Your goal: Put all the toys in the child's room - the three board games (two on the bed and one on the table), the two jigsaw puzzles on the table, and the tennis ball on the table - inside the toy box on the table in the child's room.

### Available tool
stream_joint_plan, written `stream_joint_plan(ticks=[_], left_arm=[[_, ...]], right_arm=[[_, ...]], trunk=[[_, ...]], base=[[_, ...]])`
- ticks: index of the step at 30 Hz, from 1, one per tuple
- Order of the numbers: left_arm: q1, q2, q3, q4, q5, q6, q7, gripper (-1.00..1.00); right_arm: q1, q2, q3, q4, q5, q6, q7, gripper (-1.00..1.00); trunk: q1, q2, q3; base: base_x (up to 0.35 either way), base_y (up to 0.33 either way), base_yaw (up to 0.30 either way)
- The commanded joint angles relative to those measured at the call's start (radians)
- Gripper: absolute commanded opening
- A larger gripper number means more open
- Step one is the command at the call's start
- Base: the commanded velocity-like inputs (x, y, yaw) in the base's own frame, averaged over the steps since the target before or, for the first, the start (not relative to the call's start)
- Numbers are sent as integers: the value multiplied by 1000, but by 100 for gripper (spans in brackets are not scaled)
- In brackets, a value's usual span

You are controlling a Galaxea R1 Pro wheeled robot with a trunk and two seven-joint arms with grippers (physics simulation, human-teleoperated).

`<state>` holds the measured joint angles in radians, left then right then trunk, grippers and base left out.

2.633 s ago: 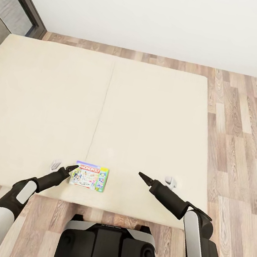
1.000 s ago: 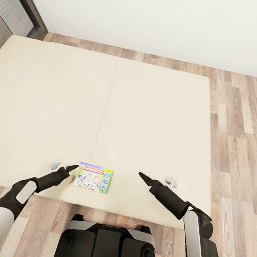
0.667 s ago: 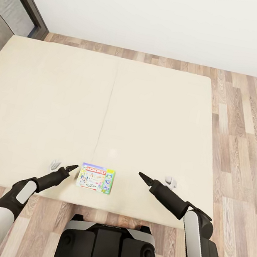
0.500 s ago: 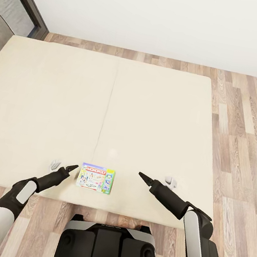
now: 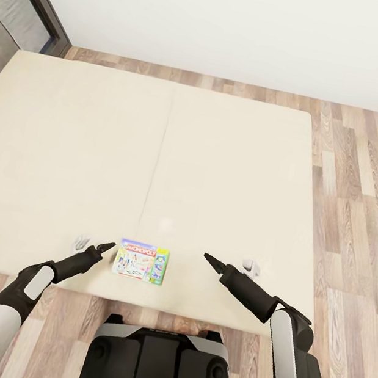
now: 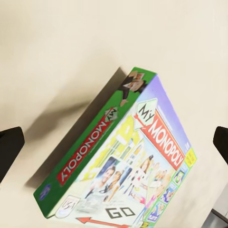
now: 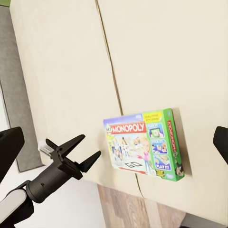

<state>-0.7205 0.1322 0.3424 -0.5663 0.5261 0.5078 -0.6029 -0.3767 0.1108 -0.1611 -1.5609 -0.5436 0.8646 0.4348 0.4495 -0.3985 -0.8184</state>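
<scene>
lying flat near the front edge of the cream bed [image 5: 216, 175], the monopoly board game [image 5: 141, 262] sits just beside the left claw [image 5: 106, 247], fingers apart; right claw [image 5: 207, 257] also apart, hovering further off.

I see 1 Monopoly board game [image 5: 141, 262] lying flat on the bed [image 5: 72, 150], near its front edge. My left gripper [image 5: 106, 247] sits just left of the box, my right gripper [image 5: 208, 257] well to its right. Plank floor [image 5: 360, 201] lies right of the bed, a wall [image 5: 230, 23] behind it.
</scene>
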Motion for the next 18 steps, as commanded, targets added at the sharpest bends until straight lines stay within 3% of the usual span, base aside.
stream_joint_plan(ticks=[1, 10, 18], left_arm=[[0, 0, 3, 0, 5, 8, -2, 100], [0, 0, 2, 0, 4, 8, -2, 100], [0, 0, 2, 0, 5, 8, -1, 100]], right_arm=[[-1, 1, -2, -1, 2, 7, 5, 100], [-1, 1, -2, -1, 2, 7, 6, 100], [-1, 1, -2, -1, 2, 7, 8, 100]], trunk=[[1, -2, -2], [1, -2, -17], [1, -2, -30]], base=[[0, -7, 0], [0, -137, 0], [0, -30, 0]])
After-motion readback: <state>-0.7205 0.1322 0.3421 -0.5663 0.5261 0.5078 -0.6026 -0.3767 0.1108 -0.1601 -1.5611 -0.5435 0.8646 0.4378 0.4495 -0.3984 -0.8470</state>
